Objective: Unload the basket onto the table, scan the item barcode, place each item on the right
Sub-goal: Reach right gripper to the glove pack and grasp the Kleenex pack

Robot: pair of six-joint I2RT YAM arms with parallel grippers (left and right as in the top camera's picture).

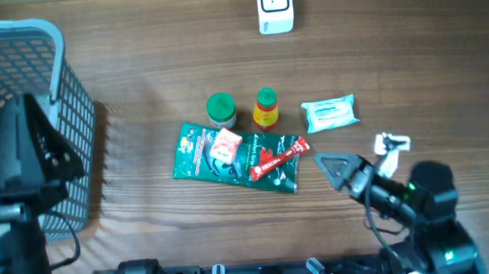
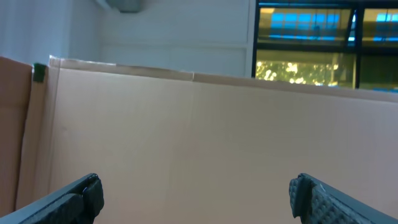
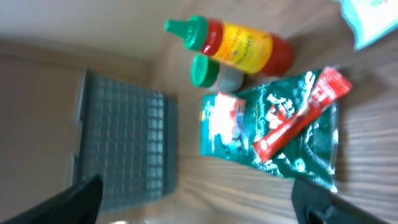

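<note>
At the far left of the table (image 1: 140,67) stands a grey mesh basket (image 1: 58,96), with the left arm's dark bulk over it. The left gripper (image 2: 196,194) faces a plain cardboard wall (image 2: 199,137); its fingers (image 2: 74,196) are spread wide with nothing between them.

The goods lie together in the middle of the table. A green pouch (image 1: 197,156) lies flat, with a small orange-and-white packet (image 1: 226,145) on its upper part and a red stick packet (image 1: 277,158) lying slantwise across its right end. Just behind the pouch stand a jar with a green lid (image 1: 221,109) and, just to its right, a sauce bottle (image 1: 266,109) with a green cap and yellow label (no barcode can be made out on any of them). A white scanner (image 1: 275,8) sits at the far edge, well apart from the group. Right of the bottle lies a pale blue-green packet (image 1: 330,113).

The right gripper (image 1: 334,167) hovers just right of the pouch's right end, pointing toward it. Its fingers (image 3: 74,199) are released, parted wide and empty.
</note>
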